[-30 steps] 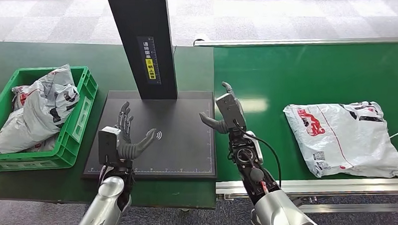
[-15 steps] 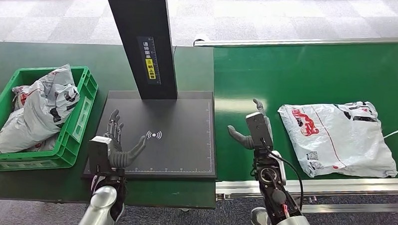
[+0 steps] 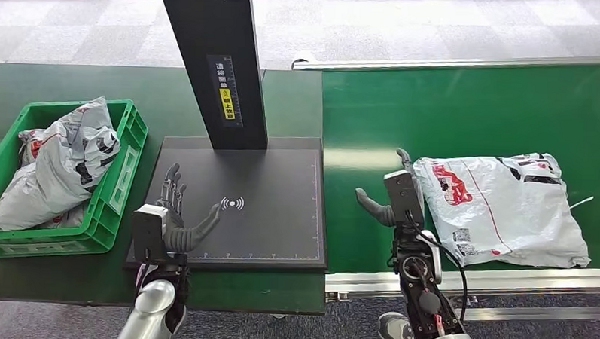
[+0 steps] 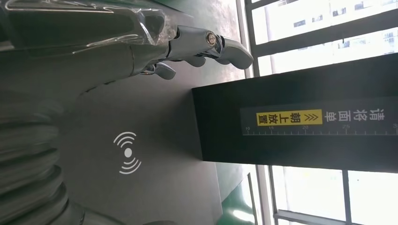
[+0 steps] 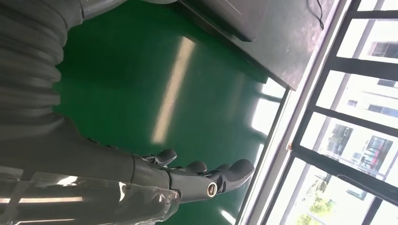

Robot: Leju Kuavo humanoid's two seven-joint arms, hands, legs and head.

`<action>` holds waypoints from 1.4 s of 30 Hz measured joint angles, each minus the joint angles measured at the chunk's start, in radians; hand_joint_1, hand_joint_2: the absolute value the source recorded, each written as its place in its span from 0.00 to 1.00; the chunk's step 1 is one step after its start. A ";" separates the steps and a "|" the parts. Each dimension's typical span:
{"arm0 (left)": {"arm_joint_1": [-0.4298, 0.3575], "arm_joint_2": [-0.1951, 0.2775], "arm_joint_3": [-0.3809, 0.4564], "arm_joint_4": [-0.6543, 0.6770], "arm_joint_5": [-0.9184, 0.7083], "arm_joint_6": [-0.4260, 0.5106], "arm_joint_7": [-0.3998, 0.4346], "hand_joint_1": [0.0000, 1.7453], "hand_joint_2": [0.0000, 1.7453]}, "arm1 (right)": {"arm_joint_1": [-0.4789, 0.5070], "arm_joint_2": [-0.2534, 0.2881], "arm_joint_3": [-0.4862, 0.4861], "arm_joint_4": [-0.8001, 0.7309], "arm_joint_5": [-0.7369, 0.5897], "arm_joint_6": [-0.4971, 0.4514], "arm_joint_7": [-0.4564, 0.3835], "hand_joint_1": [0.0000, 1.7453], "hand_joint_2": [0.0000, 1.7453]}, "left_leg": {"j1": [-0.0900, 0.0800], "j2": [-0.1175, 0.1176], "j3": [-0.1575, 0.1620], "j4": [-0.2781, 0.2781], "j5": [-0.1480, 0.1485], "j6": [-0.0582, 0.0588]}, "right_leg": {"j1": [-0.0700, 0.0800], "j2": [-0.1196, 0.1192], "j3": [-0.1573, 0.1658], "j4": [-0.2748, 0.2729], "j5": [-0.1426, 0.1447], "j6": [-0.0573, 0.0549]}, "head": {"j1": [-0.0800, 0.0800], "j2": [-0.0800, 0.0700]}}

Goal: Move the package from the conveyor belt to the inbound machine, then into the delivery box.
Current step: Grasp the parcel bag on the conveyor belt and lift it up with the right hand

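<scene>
Here, from the head view, the right hand (image 3: pixel 396 197) stands open and empty at the package's (image 3: pixel 499 208) near edge on the conveyor belt (image 3: pixel 465 107); the left hand (image 3: pixel 171 218) waits open over the inbound machine (image 3: pixel 273 214). At the right wrist, spread fingers (image 5: pixel 220 176) should slide under before closing.

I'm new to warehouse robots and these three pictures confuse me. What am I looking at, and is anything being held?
The wide picture comes from the robot's head, looking down. The other two come from cameras at its wrists, turned sideways. The left robot hand hovers open over the black inbound machine, a flat scanning plate with a dark post. The right robot hand is open over the green conveyor belt, beside a white package. The green delivery box already has grey bags in it. Nothing is held.
</scene>
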 joint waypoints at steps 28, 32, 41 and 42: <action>0.000 -0.006 0.014 -0.032 -0.023 -0.014 0.025 0.00 1.00 | -0.012 -0.058 -0.129 0.094 1.064 -0.084 0.436 0.00 1.00 | 0.000 0.000 0.000 0.000 0.000 0.000 | 0.000 0.000 0.000 0.000 0.000 0.000 | 0.000 0.000; 0.000 -0.006 0.016 -0.032 -0.023 -0.016 0.025 0.00 1.00 | -0.014 -0.058 -0.132 0.103 1.064 -0.063 0.436 0.00 1.00 | 0.000 0.000 0.000 0.000 0.000 0.000 | 0.000 0.000 0.000 0.000 0.000 0.000 | 0.000 0.000; -0.008 -0.008 0.024 -0.027 -0.036 -0.037 0.026 0.00 1.00 | -0.019 -0.060 -0.143 0.137 1.056 0.282 0.451 0.00 1.00 | 0.000 0.000 0.000 0.000 0.000 0.000 | 0.000 0.000 0.000 0.000 0.000 0.000 | 0.000 0.000; -0.009 -0.008 0.024 -0.026 -0.038 -0.039 0.027 0.00 1.00 | -0.020 -0.060 -0.143 0.145 1.054 0.307 0.451 0.00 1.00 | 0.000 0.000 0.000 0.000 0.000 0.000 | 0.000 0.000 0.000 0.000 0.000 0.000 | 0.000 0.000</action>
